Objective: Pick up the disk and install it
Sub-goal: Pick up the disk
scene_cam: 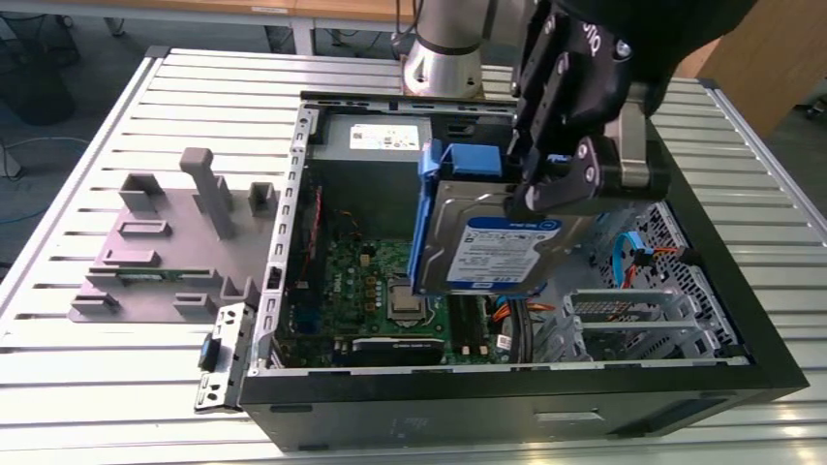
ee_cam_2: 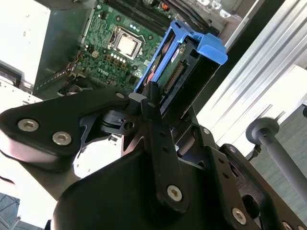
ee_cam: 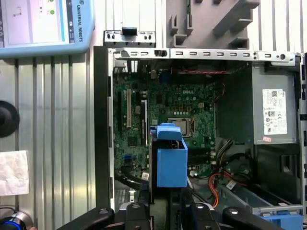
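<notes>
grip: we see the gripper [scene_cam: 559,184] closed tight on the disk [scene_cam: 498,247], clamping its upper end | position: disk hangs tilted above the open computer case [scene_cam: 517,376], over the motherboard [scene_cam: 368,276] | clearance: lower edge off the board; case walls apart on both sides; power supply [scene_cam: 375,139] toward the exterior view's left

A black open-sided metal computer case [scene_cam: 517,402] lies on the slatted silver metal surface [scene_cam: 104,387]. Inside it, a green circuit motherboard [scene_cam: 368,276] lines the bottom, beside a grey power-supply box with a white sticker [scene_cam: 375,138]. Orange cables [ee_cam: 214,183] curl near the board. A grey plastic fixture with upright posts [scene_cam: 142,232] stands just beside the case, on the exterior view's left. A crumpled white cloth [ee_cam: 13,172] lies on the surface.
</notes>
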You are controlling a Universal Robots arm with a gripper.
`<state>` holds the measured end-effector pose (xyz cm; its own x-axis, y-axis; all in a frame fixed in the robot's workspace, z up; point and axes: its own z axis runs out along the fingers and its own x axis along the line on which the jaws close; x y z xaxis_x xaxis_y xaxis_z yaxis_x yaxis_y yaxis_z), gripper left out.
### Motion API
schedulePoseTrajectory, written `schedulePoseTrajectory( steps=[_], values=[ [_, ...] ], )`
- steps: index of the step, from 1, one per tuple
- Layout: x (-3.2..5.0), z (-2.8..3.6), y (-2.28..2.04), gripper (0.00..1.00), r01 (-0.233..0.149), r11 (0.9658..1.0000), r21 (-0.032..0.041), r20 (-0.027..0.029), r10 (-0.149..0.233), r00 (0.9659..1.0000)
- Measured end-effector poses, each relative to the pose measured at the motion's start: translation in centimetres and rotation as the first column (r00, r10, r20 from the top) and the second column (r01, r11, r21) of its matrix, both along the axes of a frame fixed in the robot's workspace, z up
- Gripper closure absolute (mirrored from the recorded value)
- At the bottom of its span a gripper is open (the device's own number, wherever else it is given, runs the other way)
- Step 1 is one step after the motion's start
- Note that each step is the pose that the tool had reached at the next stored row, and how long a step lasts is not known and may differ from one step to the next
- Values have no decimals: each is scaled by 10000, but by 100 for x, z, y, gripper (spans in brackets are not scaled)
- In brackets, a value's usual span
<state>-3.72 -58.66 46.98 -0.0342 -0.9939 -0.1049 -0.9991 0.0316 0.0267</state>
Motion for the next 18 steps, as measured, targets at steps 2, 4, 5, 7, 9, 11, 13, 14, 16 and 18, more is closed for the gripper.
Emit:
schedulePoseTrajectory(
  steps=[2,4,5,7,9,11,13,14,16,18],
  values=[
    [49,0,0,65,-1,10000,-1,-2,1,10000],
    [96,-1,0,65,-1,10000,0,-3,1,10000],
    [121,-2,0,65,-1,10000,0,-3,1,10000],
    [173,-3,0,65,0,10000,0,-4,0,10000],
    [235,-4,0,65,0,10000,0,-6,0,10000],
    [299,-5,0,65,-1,10000,0,-7,1,10000],
    [359,-6,0,65,0,10000,-1,-8,0,10000],
    [387,-6,0,65,0,10000,-1,-9,0,10000],
    [443,-7,0,65,0,10000,-1,-10,0,10000],
    [502,-8,0,65,-1,10000,1,-11,1,10000]
  ],
)
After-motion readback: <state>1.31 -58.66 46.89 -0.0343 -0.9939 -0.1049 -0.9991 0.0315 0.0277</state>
